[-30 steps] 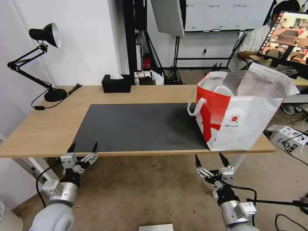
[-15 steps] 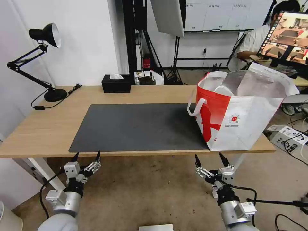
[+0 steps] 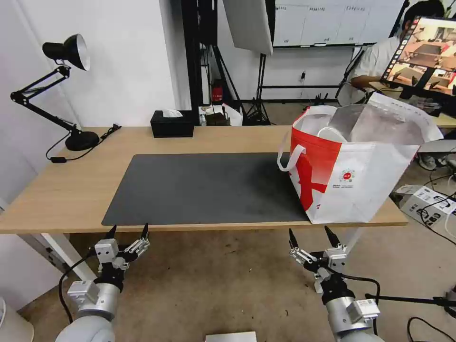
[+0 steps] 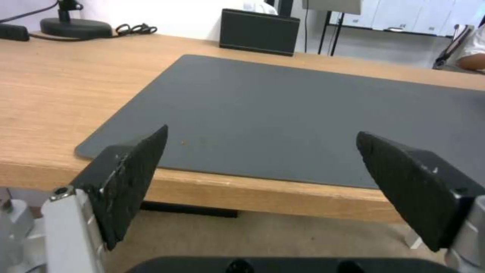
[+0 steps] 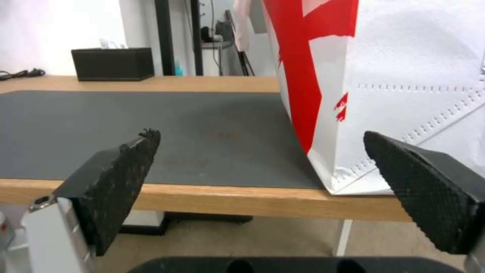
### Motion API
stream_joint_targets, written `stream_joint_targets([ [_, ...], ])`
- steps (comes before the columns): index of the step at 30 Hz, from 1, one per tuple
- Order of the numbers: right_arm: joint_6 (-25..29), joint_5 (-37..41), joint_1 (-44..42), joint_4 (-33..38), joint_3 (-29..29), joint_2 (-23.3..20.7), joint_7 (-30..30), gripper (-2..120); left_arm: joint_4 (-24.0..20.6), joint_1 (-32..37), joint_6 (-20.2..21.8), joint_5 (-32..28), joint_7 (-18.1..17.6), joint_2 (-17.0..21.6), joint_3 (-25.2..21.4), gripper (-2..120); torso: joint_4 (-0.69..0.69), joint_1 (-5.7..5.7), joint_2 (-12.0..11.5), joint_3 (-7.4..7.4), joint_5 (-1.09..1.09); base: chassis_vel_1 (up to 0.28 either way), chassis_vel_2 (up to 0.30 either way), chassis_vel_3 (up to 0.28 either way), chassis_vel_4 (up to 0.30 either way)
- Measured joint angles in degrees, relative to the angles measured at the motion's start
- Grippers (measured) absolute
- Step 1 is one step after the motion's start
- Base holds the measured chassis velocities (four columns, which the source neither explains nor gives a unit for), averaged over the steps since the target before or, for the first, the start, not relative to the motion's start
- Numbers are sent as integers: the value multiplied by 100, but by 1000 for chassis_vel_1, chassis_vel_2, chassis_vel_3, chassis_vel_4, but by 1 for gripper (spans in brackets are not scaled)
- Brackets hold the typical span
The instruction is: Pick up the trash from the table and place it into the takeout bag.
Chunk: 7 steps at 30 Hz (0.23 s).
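Left gripper (image 4: 260, 159) wide apart before the table (image 4: 60, 98) edge, dark mat (image 4: 303, 113) beyond

The takeout bag (image 3: 354, 175) hides the worktop's (image 3: 71, 190) far right corner. Only a white rim peeks out inside; what else it holds cannot be told.

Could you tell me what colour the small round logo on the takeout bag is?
Red, printed on a white panel of the boxy red-and-white takeout bag; the small round logo shows best in the head view.

red-and-white takeout bag (image 3: 351, 190) (silver inside) — light-wood table (image 3: 71, 190), dark grey mat (image 3: 204, 187) — black tissue box (image 3: 172, 125).
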Motion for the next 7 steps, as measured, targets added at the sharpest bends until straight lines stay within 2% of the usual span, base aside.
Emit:
stream_joint_targets([
  [7,0,0,0,0,0,0,0,100,0,-2,0,-3,0,2,3,100,0,0,0,0,0,0,0,0,0],
])
